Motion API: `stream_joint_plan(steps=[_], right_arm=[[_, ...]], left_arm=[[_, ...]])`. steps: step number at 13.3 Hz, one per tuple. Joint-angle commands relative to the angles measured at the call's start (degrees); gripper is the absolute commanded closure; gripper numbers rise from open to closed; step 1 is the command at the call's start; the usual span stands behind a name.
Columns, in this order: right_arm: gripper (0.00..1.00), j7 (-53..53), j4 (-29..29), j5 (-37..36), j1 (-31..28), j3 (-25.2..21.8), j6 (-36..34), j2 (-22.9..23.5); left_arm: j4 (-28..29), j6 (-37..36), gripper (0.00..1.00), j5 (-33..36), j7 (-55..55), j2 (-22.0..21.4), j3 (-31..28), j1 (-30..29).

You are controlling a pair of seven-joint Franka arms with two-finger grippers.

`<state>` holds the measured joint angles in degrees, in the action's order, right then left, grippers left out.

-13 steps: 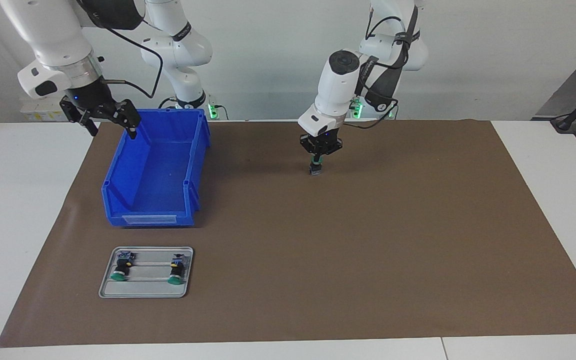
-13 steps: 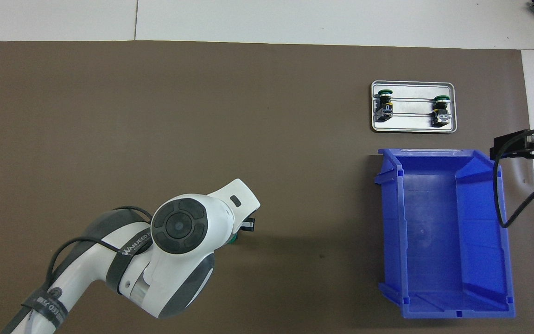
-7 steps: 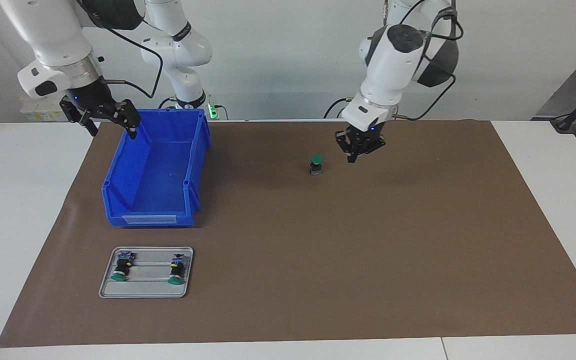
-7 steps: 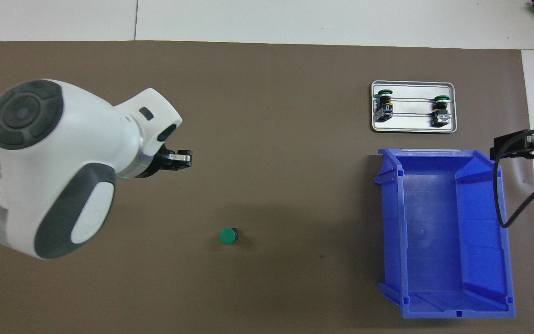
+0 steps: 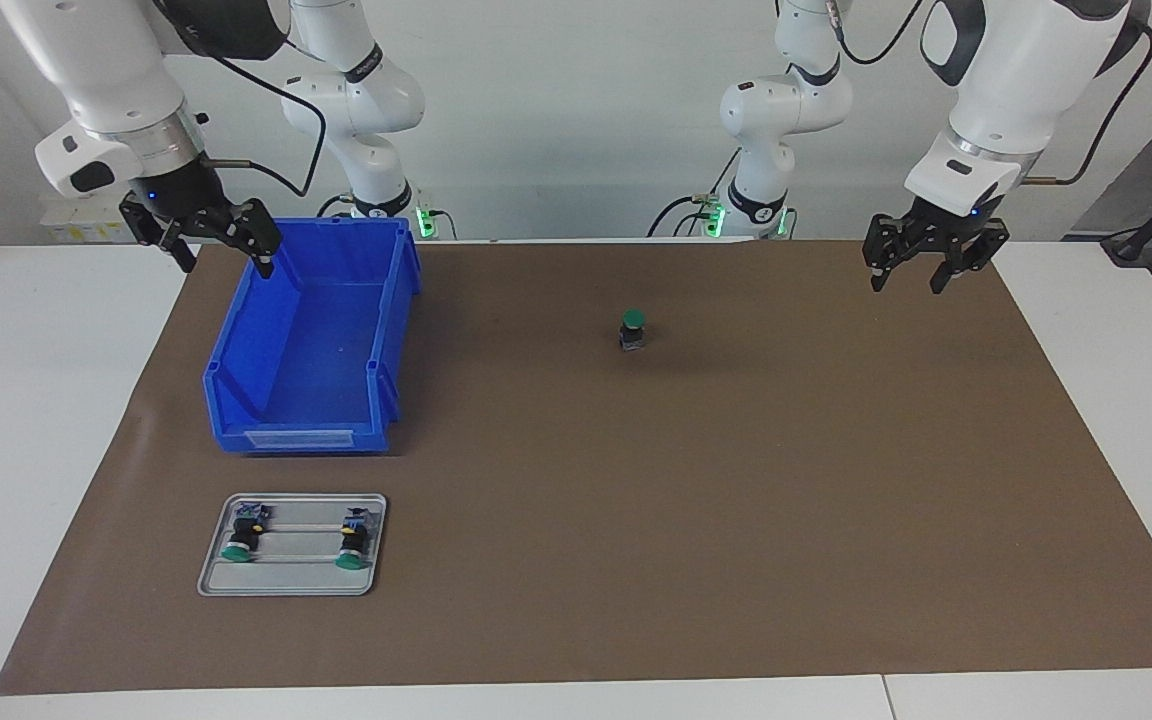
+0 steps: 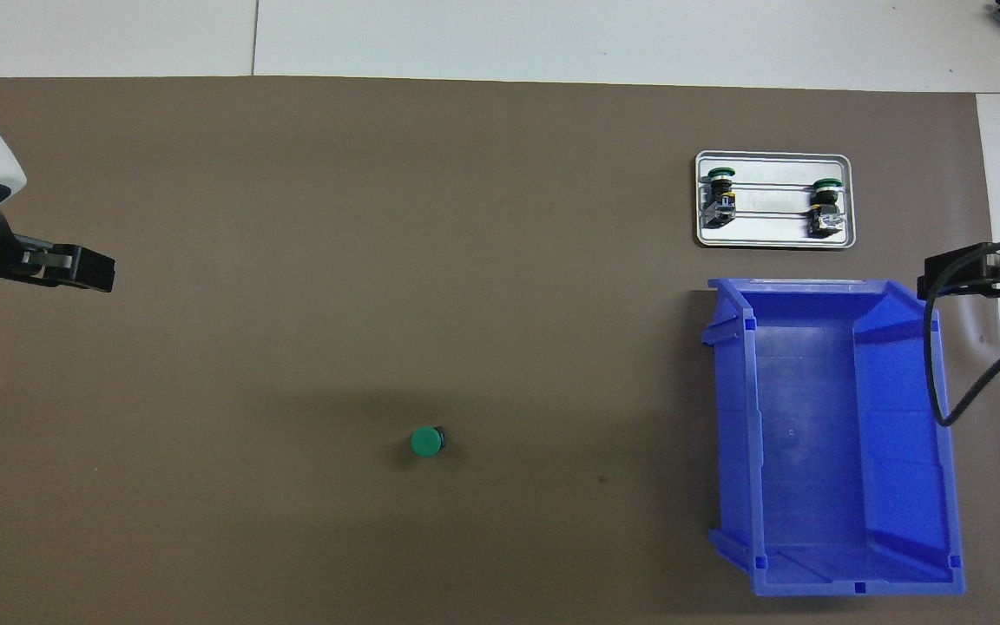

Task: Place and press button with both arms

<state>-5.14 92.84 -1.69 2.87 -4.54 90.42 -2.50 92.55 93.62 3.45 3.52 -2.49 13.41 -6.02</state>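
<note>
Button now stands upright on the brown mat, green cap up, alone mid-counter, nearer the robots than the mat's middle, well apart from everything else; overhead view shows just the round cap w/ a sliver of black body. What changed: 1 s ago the left pincer was shut at its cap, not holding it; half a sec ago it had lifted off beside it; now the left pincer is up over the mat's edge at the left arm's end of the counter, fingers spread, holding nothing. So the place step looks done and the button stayed put, no tipping after the pincer left. Right pincer hasn't moved across all frames: hangs over the corner of the blue bin closest to the robots, at the right arm's end, jaws apart, empty, waiting. Bin is empty. Farther from the robots than the bin, a small metal tray carries two more buttons lying on their sides, untouched. Judgement: the press is what's left, prob. for the right arm given the task wants both; needs a straight-down push on the cap, since an off-centre hit could topple such a small, narrow-based part.
</note>
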Motion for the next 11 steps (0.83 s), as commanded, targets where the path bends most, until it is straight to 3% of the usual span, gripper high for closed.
stream_joint_plan(steps=[1, 7, 11], right_arm=[[0.0, 1.18, 0.68, -0.07, -0.76, 0.67, -0.51, -0.93], [0.0, 1.18, 0.68, -0.07, -0.76, 0.67, -0.51, -0.93], [0.0, 1.18, 0.68, -0.07, -0.76, 0.67, -0.51, -0.93]], left_arm=[[-1.5, -1.6, 0.0, 1.3, 0.43, -0.24, 0.3, 0.13], [-0.62, -1.16, 0.0, -3.44, 0.26, -0.24, -1.55, 0.13], [-1.23, -1.07, 0.0, -5.28, -0.27, 3.01, -2.16, 1.18]])
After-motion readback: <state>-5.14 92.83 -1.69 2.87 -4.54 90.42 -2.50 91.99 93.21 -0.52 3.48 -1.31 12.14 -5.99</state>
